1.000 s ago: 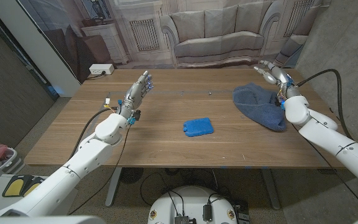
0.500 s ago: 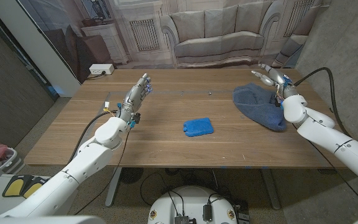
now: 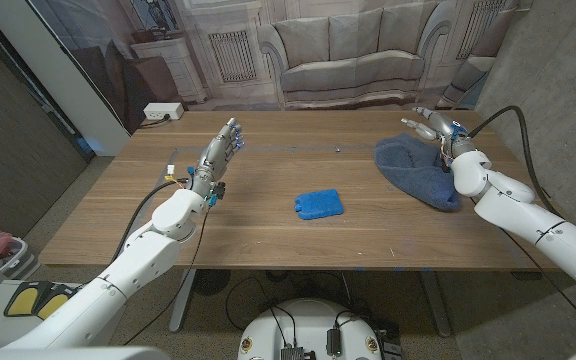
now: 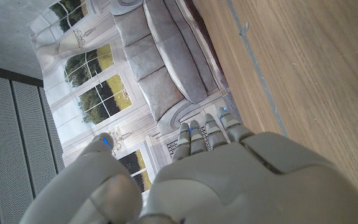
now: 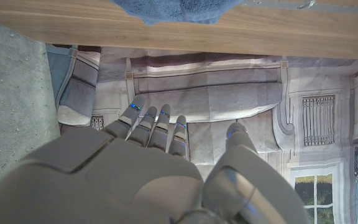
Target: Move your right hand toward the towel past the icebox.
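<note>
My right hand hangs over the far right corner of the table, well above the far edge of the towel, fingers stretched out and apart with nothing in them. The towel is a rumpled dark blue heap lying along the right edge of the table, near that same far corner; in my right wrist view a fold of it shows on the wood beneath my fingertips, which point past the table's edge toward the backdrop. The icebox, a flat bright blue pack, lies near the middle of the table, somewhat toward the near edge, well apart from the towel and from my right arm. My left hand is held up over the left part of the table toward the far edge, fingers straight and loosely together, grasping nothing; from the left wrist view its fingers point past the table's edge toward the backdrop. Behind the far edge stands a printed backdrop of a grey sofa and panelled walls, and a white power strip lies on the far left corner.
</note>
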Action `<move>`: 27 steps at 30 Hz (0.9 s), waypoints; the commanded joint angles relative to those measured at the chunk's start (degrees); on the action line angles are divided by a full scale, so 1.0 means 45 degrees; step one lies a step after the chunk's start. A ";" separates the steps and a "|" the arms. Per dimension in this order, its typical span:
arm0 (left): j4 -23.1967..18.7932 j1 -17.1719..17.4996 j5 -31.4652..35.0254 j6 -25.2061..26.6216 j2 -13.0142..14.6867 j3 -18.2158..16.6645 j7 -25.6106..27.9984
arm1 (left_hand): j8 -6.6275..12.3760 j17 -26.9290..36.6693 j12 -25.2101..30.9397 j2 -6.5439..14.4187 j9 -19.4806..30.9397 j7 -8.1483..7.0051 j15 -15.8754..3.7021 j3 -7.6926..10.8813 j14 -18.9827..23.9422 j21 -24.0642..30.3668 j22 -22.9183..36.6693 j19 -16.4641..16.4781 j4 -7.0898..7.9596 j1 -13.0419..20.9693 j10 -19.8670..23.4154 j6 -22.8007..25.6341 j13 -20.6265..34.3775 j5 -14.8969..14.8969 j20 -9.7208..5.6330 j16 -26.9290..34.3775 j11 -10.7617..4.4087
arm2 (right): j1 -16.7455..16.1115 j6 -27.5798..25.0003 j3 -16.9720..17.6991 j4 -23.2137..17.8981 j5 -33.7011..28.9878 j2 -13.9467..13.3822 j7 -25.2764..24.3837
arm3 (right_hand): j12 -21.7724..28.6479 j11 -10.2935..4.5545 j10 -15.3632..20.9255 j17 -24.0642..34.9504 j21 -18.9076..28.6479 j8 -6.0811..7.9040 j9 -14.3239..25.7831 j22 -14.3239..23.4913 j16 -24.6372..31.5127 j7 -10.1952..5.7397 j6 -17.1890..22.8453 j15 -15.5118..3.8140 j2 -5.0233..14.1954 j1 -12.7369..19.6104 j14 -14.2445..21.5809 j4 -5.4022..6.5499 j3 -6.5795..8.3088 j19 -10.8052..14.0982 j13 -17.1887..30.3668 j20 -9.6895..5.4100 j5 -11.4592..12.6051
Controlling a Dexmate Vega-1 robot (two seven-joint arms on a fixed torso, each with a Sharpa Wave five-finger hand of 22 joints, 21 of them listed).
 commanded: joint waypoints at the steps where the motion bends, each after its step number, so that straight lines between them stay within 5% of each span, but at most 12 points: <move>1: 0.0081 -0.0084 -0.0098 -0.0004 0.0128 -0.0077 -0.0274 | 0.0003 0.0067 0.0023 0.0124 0.0065 -0.0010 0.0030 -0.0011 0.0124 0.0065 0.0067 0.0036 0.0009 0.0044 0.0065 0.0108 0.0020 -0.0055 -0.0210 0.0012 0.0044 | -0.0015 -0.1140 -0.0207 -0.0525 -0.0386 -0.0125 0.0488 | -0.0056 0.0017 -0.0092 0.0031 -0.0072 0.0052 0.0023 0.0062 -0.0089 -0.0005 0.0007 0.0065 0.0081 0.0019 -0.0127 -0.0025 -0.0070 -0.0007 0.0057 0.0054 0.0063; 27: 0.0023 -0.0184 -0.0150 0.0183 0.0433 -0.0130 -0.0568 | -0.0024 0.0068 -0.0011 0.0150 0.0065 -0.0015 0.0051 -0.0068 0.0093 0.0049 0.0066 0.0013 0.0004 0.0074 0.0015 0.0083 0.0020 -0.0086 -0.0193 -0.0012 -0.0020 | 0.0401 -0.1787 -0.0929 -0.0190 -0.0759 0.0159 0.1109 | -0.0070 0.0055 -0.0211 0.0036 -0.0245 0.0035 0.0024 0.0067 -0.0067 0.0006 -0.0071 0.0126 0.0102 -0.0012 -0.0211 -0.0033 -0.0089 0.0009 0.0066 0.0085 0.0054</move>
